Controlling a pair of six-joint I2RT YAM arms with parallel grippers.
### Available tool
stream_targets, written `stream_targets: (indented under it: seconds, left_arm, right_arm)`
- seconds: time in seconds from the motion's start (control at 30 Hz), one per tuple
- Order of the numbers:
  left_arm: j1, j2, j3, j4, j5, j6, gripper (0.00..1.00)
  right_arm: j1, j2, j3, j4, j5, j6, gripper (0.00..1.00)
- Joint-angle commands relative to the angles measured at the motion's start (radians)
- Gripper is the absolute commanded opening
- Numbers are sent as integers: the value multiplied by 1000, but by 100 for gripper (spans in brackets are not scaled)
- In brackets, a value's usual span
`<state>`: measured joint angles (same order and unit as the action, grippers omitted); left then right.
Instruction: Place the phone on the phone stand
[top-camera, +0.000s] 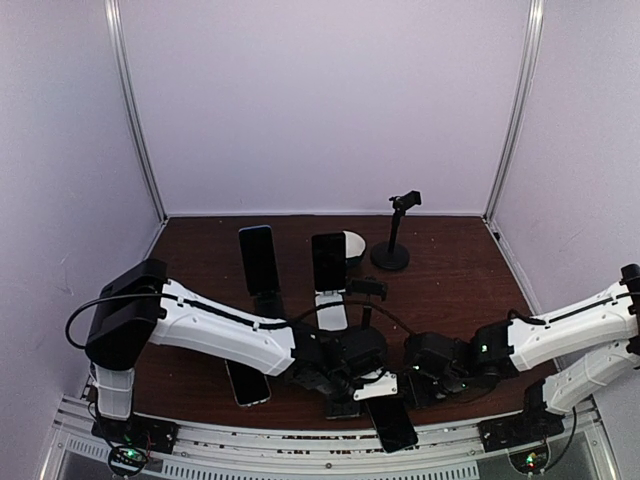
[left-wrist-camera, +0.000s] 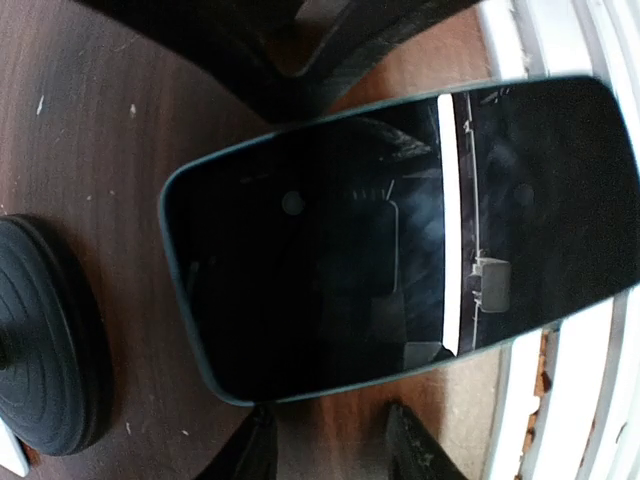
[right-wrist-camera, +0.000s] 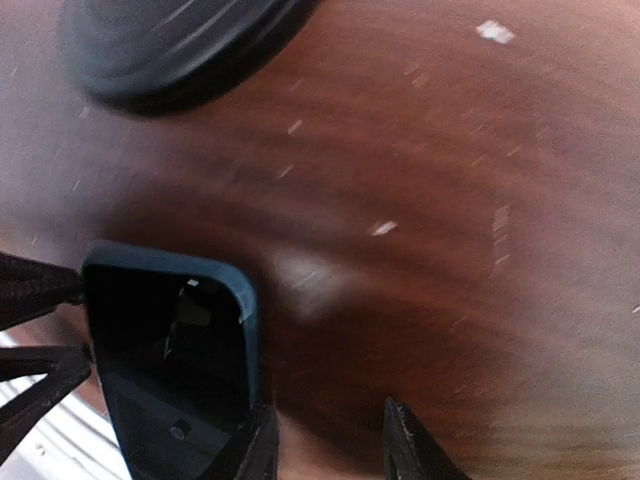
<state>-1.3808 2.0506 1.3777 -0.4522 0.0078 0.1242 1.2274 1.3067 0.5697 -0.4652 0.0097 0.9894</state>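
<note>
A phone (top-camera: 391, 424) in a blue-green case lies flat, screen up, at the table's near edge. The left wrist view shows its dark screen (left-wrist-camera: 400, 240) just ahead of my left gripper (left-wrist-camera: 335, 450), whose jaws stand apart over bare wood. My right gripper (right-wrist-camera: 330, 450) is open too. Its left finger (right-wrist-camera: 255, 450) sits against the phone's corner (right-wrist-camera: 170, 350), and only wood lies between the jaws. Both grippers (top-camera: 372, 386) (top-camera: 420, 382) meet low over the phone. The empty black phone stand (top-camera: 392, 235) stands upright at the back, far from both.
Two other phones (top-camera: 258, 258) (top-camera: 328, 262) lean on stands mid-table, and a further one (top-camera: 247, 383) lies flat under the left arm. A white round object (top-camera: 353, 243) sits behind them. A black round base (left-wrist-camera: 45, 340) (right-wrist-camera: 170, 40) lies close to both grippers. White rail (left-wrist-camera: 590, 400) borders the near edge.
</note>
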Motion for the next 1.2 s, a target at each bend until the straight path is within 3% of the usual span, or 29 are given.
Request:
stream_targets:
  seconds: [0.0, 0.13, 0.23, 0.27, 0.33, 0.37, 0.47, 0.57, 0.93, 1.17]
  left_arm:
    - [14, 16, 48, 105, -40, -24, 41]
    - [31, -92, -38, 137, -115, -67, 42]
    - [35, -187, -109, 139, -202, -111, 46]
    - [35, -219, -132, 137, -228, -131, 50]
    - [35, -286, -168, 126, -293, -194, 63]
    - [35, -322, -185, 119, -326, -209, 70]
    - [35, -446, -229, 89, -445, -270, 88]
    - [40, -550, -261, 61, -582, -283, 98]
    - [112, -648, -293, 65, -573, -201, 98]
    - [114, -646, -316, 76, -541, -171, 98]
  right_arm:
    - [-37, 3, 35, -37, 53, -51, 38]
    - [-52, -78, 96, -170, 131, -60, 40]
    - [-45, -121, 142, -281, 149, -56, 49]
    - [-33, -132, 153, -315, 137, -48, 59]
    - [16, -144, 170, -378, 110, -3, 96]
    - [43, -145, 174, -387, 93, 25, 100]
    - [100, -129, 195, -385, 45, 85, 100]
    - [123, -82, 230, -364, 15, 100, 100]
    - [133, 276, 430, -396, -79, 20, 100]
    - [135, 368, 410, -423, -76, 21, 100]
